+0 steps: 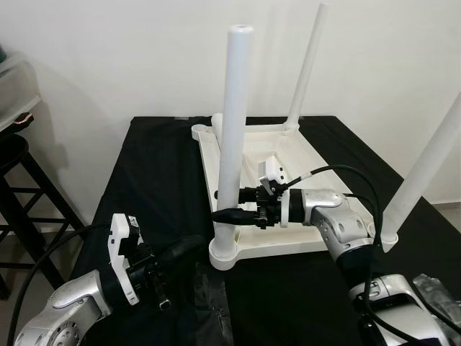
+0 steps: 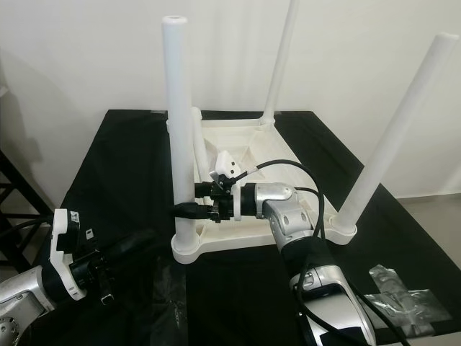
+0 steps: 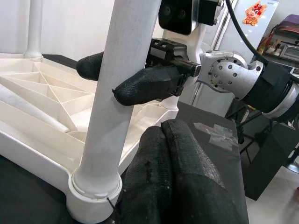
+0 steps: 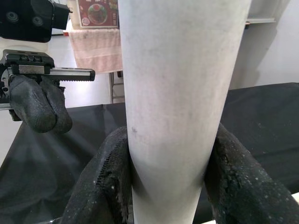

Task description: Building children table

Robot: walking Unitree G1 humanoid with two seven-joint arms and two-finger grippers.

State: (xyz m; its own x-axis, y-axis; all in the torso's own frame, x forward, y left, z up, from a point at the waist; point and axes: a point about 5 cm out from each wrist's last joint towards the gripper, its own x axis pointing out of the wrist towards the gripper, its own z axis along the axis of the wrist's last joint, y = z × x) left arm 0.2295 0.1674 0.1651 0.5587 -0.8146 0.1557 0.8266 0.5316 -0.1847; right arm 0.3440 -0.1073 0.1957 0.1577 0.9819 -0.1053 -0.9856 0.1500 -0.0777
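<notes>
Nearest, left claw point(image 1: 189, 249): fingers pressed together, holding nothing, well above the black surface point(image 1: 151, 180), beside the near leg.
Right claw point(image 1: 225, 214): clamped around the near leg point(image 1: 230, 137) low on its shaft, one finger on each side; the wrist view shows both pads tight against the white tube.
Near leg: upright in the front left corner socket of the tabletop point(image 1: 288, 155).
Tabletop: white, upside down on the surface, ribbed underside facing up.
Loose leg point(image 2: 198, 140): lying inside the tabletop, behind the near leg.
Right leg point(image 2: 396, 137): standing in the front right corner, tilted outward.
Far leg point(image 1: 306, 65): standing at the back corner, near the wall.
Plastic wrap point(image 2: 400, 299): crumpled on the surface by the right arm.
Stool point(image 1: 18, 187): dark, at far left beside the surface.
</notes>
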